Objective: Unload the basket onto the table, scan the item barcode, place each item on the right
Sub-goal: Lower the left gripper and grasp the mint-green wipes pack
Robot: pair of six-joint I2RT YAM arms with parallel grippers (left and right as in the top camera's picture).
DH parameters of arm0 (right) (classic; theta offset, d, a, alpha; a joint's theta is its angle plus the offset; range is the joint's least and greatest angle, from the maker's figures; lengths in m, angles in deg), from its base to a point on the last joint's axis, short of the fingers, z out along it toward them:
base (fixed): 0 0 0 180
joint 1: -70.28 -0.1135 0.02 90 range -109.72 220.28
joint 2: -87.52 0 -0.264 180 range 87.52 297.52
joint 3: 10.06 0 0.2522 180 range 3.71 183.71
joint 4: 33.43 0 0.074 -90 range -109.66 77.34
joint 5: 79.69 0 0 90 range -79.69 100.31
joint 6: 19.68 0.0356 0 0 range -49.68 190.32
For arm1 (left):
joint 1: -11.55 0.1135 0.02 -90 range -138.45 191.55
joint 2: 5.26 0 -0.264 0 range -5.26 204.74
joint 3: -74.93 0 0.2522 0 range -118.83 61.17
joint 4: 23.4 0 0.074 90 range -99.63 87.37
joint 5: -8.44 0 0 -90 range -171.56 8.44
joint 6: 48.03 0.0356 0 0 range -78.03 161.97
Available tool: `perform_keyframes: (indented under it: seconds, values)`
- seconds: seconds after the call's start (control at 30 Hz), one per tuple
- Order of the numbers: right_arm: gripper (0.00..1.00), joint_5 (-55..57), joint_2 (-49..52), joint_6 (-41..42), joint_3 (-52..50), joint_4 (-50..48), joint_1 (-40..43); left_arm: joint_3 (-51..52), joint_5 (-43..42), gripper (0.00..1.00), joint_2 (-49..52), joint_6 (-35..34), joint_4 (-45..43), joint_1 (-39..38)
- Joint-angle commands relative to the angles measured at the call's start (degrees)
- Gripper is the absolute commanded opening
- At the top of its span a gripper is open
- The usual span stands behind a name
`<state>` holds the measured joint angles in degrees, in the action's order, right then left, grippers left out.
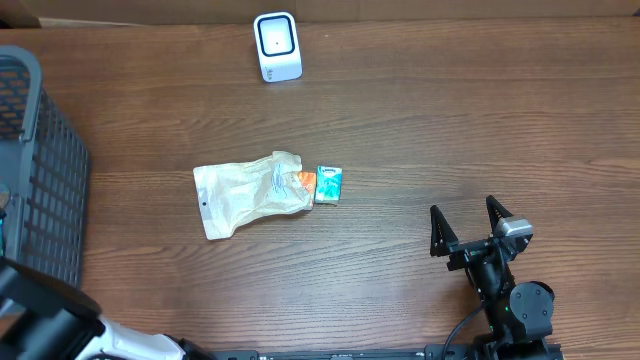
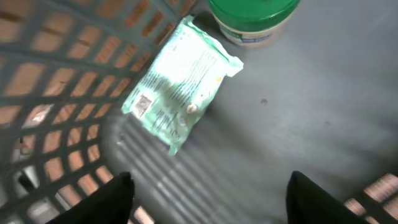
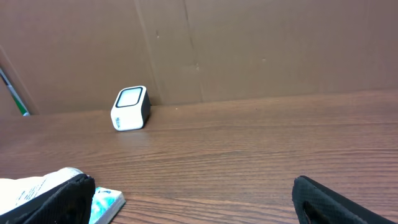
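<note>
1. Basket [image 1: 40, 170]: on the table [image 1: 450, 120], at its left edge. The left gripper [image 2: 210, 190] hangs within its walls, above its floor.
2. Packet [image 2: 177, 84]: on the basket floor, ahead of the left gripper and slightly to its left, near the basket wall.
3. Tub [image 2: 252, 18]: on the same floor, beyond the packet, just beside its far corner.
4. Bag [image 1: 250, 192]: on the table, ahead and left of the right gripper [image 1: 468, 222].
5. Box [image 1: 329, 185]: touching the bag's right end, on the side nearer the right gripper.
6. Scanner [image 1: 277, 46]: farthest ahead-left of the right gripper, at the table's back edge, well apart from bag and box.
</note>
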<state>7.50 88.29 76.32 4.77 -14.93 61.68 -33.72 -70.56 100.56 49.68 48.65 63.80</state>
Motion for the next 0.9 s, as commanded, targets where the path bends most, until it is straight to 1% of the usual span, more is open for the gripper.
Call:
perform_keyframes:
  seconds: [0.0, 0.03, 0.07, 0.23, 0.33, 0.53, 0.7, 0.8, 0.87]
  values:
    - [1.00, -0.28, -0.61, 0.15, -0.61, -0.15, 0.28, 0.57, 3.61, 0.61, 5.62, -0.70, -1.81, 0.24]
    - [1.00, -0.28, -0.61, 0.15, -0.61, -0.15, 0.26, 0.57, 5.29, 0.62, 7.17, -2.05, -2.54, 0.26]
    - [1.00, -0.28, -0.61, 0.15, -0.61, -0.15, 0.28, 0.57, 7.54, 0.66, 9.11, -3.48, -3.74, 0.26]
    - [1.00, -0.28, -0.61, 0.15, -0.61, -0.15, 0.28, 0.57, 11.54, 0.68, 13.03, -3.43, -7.61, 0.33]
    - [1.00, -0.28, -0.61, 0.15, -0.61, -0.15, 0.28, 0.57, 12.09, 0.69, 15.13, -2.64, -9.79, 0.33]
    - [1.00, -0.28, -0.61, 0.15, -0.61, -0.15, 0.28, 0.57, 12.11, 0.65, 19.23, -2.36, -10.54, 0.33]
    - [1.00, -0.28, -0.61, 0.15, -0.61, -0.15, 0.28, 0.57, 12.07, 0.61, 19.98, -2.64, -10.64, 0.35]
    - [1.00, -0.28, -0.61, 0.15, -0.61, -0.17, 0.28, 0.70, 11.87, 0.54, 20.00, -4.59, -9.44, 0.33]
    - [1.00, -0.28, -0.61, 0.15, -0.61, -0.15, 0.28, 1.33, 11.87, 0.52, 20.04, -5.73, -9.07, 0.35]
